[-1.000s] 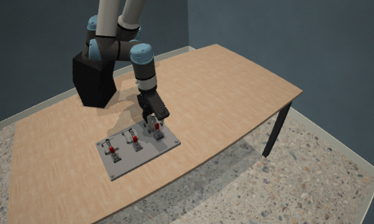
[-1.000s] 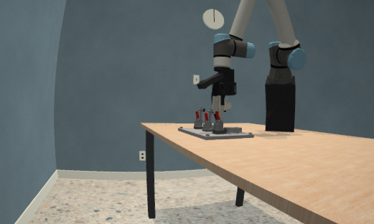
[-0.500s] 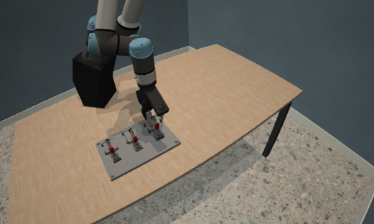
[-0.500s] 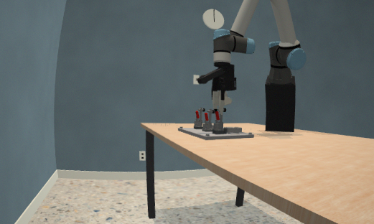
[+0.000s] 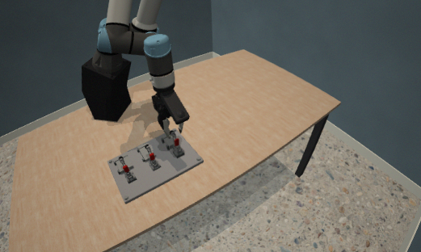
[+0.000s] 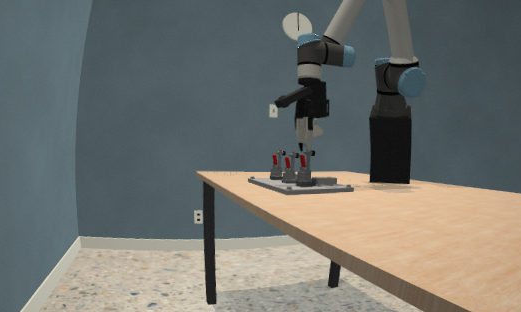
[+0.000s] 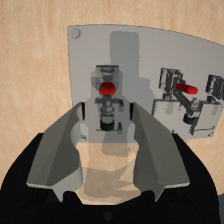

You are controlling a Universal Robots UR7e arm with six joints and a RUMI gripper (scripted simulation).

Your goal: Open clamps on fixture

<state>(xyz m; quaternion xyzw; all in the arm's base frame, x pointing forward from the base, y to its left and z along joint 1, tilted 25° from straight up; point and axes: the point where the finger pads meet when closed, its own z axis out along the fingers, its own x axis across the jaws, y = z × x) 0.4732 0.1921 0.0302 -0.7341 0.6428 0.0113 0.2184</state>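
One camera looks down from high up, far off, at the whole tabletop [image 5: 245, 101]. Another sits low at the side, near tabletop height, looking across it. The third rides on the hand [image 7: 107, 120], looking down, very close. All three see the gray plate [image 5: 188, 163].

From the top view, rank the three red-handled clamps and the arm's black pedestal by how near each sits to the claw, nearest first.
1. Right-hand clamp, directly under the claw, at the plate's right end.
2. Middle clamp, one step left along the grey plate.
3. Left-hand clamp and black pedestal: too close to call. The clamp is at the plate's left end, the pedestal up-left at the table's back edge.
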